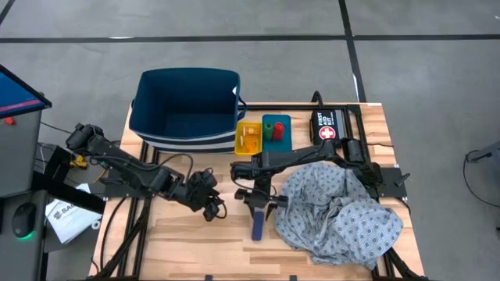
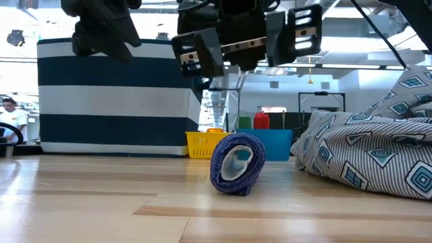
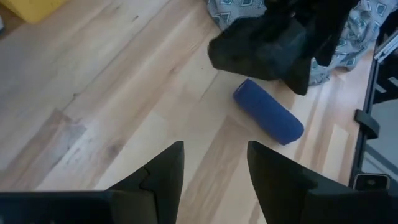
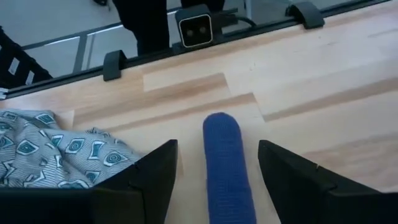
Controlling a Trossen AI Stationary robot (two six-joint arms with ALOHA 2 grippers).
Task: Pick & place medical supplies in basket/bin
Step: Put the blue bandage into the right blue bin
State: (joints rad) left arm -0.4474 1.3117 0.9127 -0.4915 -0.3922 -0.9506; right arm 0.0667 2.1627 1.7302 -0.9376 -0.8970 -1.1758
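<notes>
The right gripper (image 1: 261, 204) is hanging above the blue roll (image 1: 257, 227), its fingers spread wide and gripping nothing; in the right wrist view the roll (image 4: 227, 168) is lying lengthwise in the gap between the two fingers, and the low view shows clear air between the fingers and the roll (image 2: 237, 164). The roll is lying on its side on the table (image 1: 195, 234), just beside the gown cloth (image 1: 340, 211), on the side nearer the left arm. To do this pick well, the gripper should be coming straight down with the roll kept centred, the fingers reaching past its round sides before closing across its width, and staying clear of the cloth's edge so no fabric is caught. The yellow tray (image 1: 248, 138) and the teal tray (image 1: 276, 131), already holding a green and a red roll, are standing beyond the roll, beside the striped basket (image 1: 187, 109). The left gripper (image 1: 209, 204) is waiting near the roll, on the side away from the cloth, fingers partly apart and empty.
</notes>
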